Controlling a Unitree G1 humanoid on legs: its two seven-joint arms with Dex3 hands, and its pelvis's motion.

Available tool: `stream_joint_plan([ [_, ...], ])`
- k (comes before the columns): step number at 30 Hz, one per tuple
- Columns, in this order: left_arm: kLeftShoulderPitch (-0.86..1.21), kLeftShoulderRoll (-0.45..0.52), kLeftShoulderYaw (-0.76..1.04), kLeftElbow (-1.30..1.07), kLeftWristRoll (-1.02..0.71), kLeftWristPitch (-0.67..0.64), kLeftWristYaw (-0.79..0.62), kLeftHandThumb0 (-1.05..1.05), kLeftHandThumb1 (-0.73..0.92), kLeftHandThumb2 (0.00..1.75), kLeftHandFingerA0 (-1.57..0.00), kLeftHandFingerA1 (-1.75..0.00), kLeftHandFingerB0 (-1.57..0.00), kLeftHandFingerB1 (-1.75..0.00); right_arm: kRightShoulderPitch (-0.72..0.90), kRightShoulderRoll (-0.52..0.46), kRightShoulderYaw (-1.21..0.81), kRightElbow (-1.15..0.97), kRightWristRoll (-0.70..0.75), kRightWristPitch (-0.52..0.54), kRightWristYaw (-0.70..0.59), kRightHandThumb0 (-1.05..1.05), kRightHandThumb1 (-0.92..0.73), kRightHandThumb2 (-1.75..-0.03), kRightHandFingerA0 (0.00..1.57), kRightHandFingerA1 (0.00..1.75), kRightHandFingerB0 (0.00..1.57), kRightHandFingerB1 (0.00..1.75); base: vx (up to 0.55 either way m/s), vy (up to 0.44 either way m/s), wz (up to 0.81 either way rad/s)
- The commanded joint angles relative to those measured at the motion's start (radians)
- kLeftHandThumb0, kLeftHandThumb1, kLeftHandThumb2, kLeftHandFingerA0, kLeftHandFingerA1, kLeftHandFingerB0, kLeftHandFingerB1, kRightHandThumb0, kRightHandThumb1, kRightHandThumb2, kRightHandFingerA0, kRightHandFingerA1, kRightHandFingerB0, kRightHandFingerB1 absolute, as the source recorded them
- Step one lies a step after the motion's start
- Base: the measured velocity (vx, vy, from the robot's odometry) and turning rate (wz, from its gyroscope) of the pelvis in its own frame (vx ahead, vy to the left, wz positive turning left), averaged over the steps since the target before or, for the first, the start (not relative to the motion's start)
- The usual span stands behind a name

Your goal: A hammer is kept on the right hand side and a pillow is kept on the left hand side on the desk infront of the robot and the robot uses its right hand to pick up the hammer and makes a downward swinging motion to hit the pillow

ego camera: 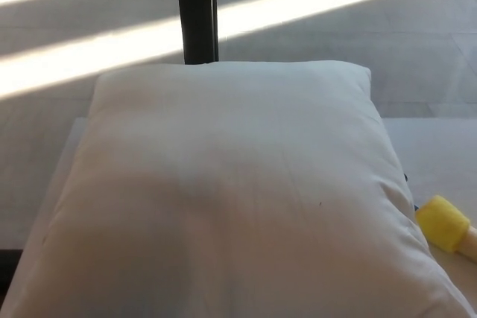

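Neither robot hand appears anywhere in the head view, so whether either is spread, closed or holding something cannot be told, and nothing in the frame is being touched by the robot.

A large white fabric pillow (pixel 231 199) fills most of the picture, from just above the middle down past the bottom edge, and lies flat on the pale bench (pixel 440 158). Its far edge runs across the upper middle of the frame, with rounded corners at upper left and upper right; its right side slopes down toward the lower right corner.

The hammer (pixel 447 226) shows only in part at the lower right edge: a yellow, blocky foam-like head with a pale handle stub running out of the frame. It sits just beside the pillow's right side, on the bench.

Bare bench surface shows to the right of the pillow, above the hammer, and as a narrow strip along the pillow's left side. Beyond the bench, a grey floor (pixel 89 50) crossed by bright bands of sunlight takes up the top of the frame, and a dark upright post (pixel 197 9) stands at upper centre, just behind the pillow's far edge.
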Motion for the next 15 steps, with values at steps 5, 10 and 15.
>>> stream_joint_plan([
  [5,0.004,0.014,-0.008,0.001,-0.002,-0.004,0.016,-0.68,0.75,0.63,-0.61,-0.54,-0.51,-0.41,-0.027,-0.038,-0.087,0.038,0.035,-0.023,-0.012,-0.68,-0.64,-0.92,0.13,0.57,0.07,0.43,0.0,0.0,0.0],
  [10,-0.001,0.013,-0.001,0.003,-0.012,-0.007,0.007,-0.65,0.59,0.99,-0.54,-0.64,-0.43,-0.56,-0.116,-0.088,-0.212,-0.03,0.077,-0.055,-0.096,-0.64,-0.58,-0.92,0.0,0.44,0.02,0.32,0.0,0.0,0.0],
  [15,-0.004,0.012,-0.006,0.001,-0.008,-0.011,0.006,-0.68,0.76,0.63,-0.59,-0.54,-0.5,-0.41,-0.215,-0.151,-0.23,-0.233,0.092,0.009,-0.08,-0.36,-0.53,-1.07,0.02,0.53,0.0,0.5,0.0,0.0,0.0],
])
